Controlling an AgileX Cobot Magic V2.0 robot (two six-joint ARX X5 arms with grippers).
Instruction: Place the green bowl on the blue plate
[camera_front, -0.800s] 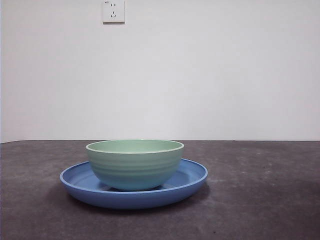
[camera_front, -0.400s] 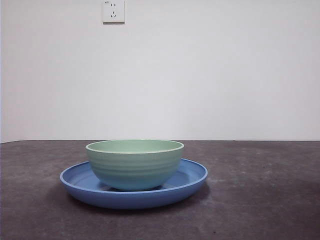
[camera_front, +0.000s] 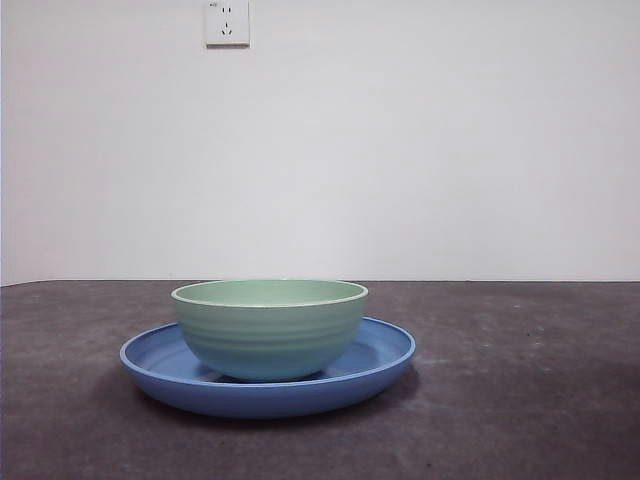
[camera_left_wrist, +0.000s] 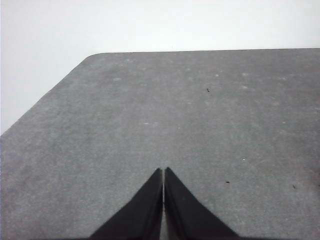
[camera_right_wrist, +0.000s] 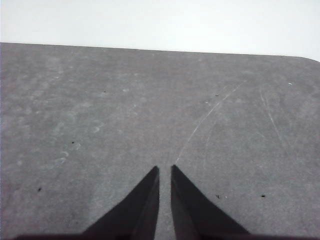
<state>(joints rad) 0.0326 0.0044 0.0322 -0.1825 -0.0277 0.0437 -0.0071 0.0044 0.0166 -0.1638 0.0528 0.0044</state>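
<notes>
The pale green bowl (camera_front: 269, 328) stands upright inside the wide blue plate (camera_front: 380, 352), left of centre on the dark table in the front view. No arm shows in that view. My left gripper (camera_left_wrist: 163, 171) is shut, its jaws pressed together over bare table with nothing between them. My right gripper (camera_right_wrist: 165, 169) is shut too, a thin slit between its tips, also over bare table. Neither wrist view shows the bowl or the plate.
A white wall with a power socket (camera_front: 227, 22) rises behind the table. The table's rounded corner (camera_left_wrist: 92, 56) shows in the left wrist view. A long faint scratch (camera_right_wrist: 202, 122) crosses the grey mat in the right wrist view.
</notes>
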